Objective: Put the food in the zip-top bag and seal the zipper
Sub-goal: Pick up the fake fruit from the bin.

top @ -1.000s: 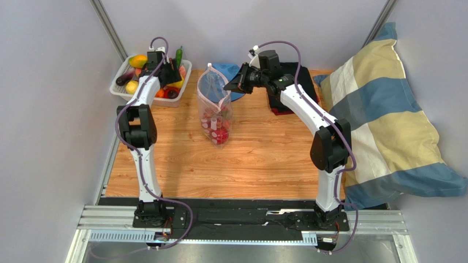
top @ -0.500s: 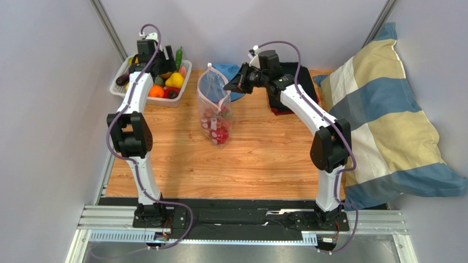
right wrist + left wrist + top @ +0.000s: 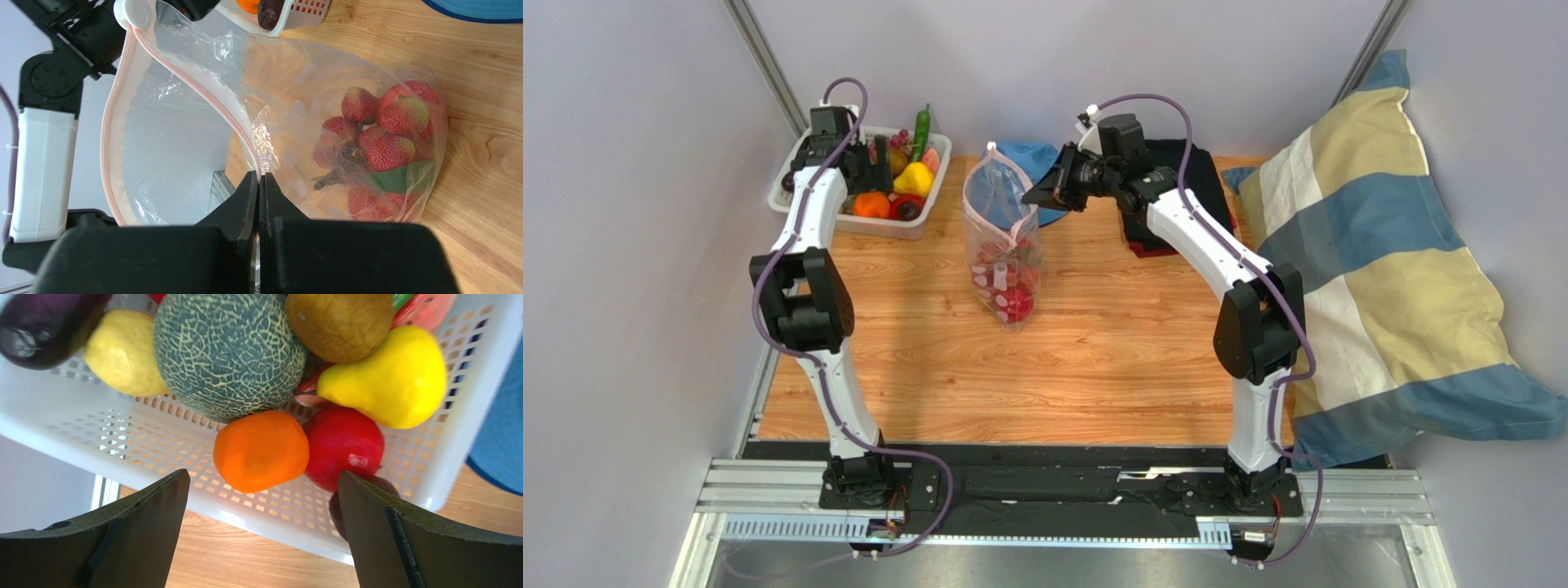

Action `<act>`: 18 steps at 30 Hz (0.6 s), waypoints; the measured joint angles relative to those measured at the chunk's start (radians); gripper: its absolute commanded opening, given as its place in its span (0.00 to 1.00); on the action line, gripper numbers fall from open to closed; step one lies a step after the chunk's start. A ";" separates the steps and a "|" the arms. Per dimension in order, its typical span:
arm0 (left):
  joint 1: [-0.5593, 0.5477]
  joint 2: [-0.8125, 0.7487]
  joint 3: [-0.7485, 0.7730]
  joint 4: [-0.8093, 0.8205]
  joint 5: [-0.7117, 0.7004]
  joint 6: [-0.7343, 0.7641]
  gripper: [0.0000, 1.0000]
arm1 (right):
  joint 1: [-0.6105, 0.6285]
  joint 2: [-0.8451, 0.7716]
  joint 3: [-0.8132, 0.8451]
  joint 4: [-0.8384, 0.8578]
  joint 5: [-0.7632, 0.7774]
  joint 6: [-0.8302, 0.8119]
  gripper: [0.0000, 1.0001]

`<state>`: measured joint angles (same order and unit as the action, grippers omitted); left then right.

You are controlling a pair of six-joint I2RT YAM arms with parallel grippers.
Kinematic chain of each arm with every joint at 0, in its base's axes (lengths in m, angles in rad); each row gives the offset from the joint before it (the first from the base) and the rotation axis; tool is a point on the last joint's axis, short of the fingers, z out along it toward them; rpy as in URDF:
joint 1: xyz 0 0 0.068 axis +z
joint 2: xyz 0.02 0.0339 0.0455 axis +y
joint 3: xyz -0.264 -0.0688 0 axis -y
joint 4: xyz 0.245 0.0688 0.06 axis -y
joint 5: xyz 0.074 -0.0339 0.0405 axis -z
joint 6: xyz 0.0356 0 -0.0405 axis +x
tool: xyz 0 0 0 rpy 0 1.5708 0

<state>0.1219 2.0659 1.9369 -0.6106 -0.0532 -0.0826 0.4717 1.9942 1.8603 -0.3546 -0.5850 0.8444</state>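
The clear zip-top bag (image 3: pixel 1001 239) stands open mid-table, red lychees (image 3: pixel 383 131) at its bottom. My right gripper (image 3: pixel 1036 194) is shut on the bag's rim at the pinkish zipper (image 3: pixel 184 86) and holds the mouth up; it also shows in the right wrist view (image 3: pixel 259 184). My left gripper (image 3: pixel 821 150) is open and empty over the near-left part of the white basket (image 3: pixel 787 184). In the left wrist view its gripper (image 3: pixel 261 496) frames an orange fruit (image 3: pixel 261 451), beside a red apple (image 3: pixel 342 446), a yellow pear (image 3: pixel 393 380) and a netted green melon (image 3: pixel 228 352).
The basket also holds a lemon (image 3: pixel 123 352), a dark aubergine (image 3: pixel 43 321) and a green pepper (image 3: pixel 922 126). A blue hat (image 3: pixel 1038 165) lies behind the bag. A black-and-red object (image 3: pixel 1161 214) sits at the back right. A striped pillow (image 3: pixel 1382 257) fills the right side.
My left gripper has moved left over the basket, from its middle to its left part. The right gripper and the bag have stayed where they were.
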 measured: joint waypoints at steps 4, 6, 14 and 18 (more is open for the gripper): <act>0.002 0.066 0.001 0.000 0.002 0.016 0.97 | 0.002 0.002 0.000 0.001 0.000 0.000 0.00; 0.002 0.103 0.004 0.000 0.000 0.019 0.94 | 0.003 0.002 0.000 0.000 0.000 0.000 0.00; 0.005 0.152 0.022 -0.003 -0.005 -0.002 0.67 | 0.003 0.002 0.000 0.000 0.000 -0.004 0.00; 0.005 0.122 0.003 -0.001 -0.002 -0.025 0.56 | 0.003 0.002 0.000 0.000 0.000 -0.004 0.00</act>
<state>0.1268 2.1880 1.9396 -0.6113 -0.0555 -0.1078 0.4751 1.9957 1.8603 -0.3542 -0.5846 0.8402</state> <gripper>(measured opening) 0.757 0.008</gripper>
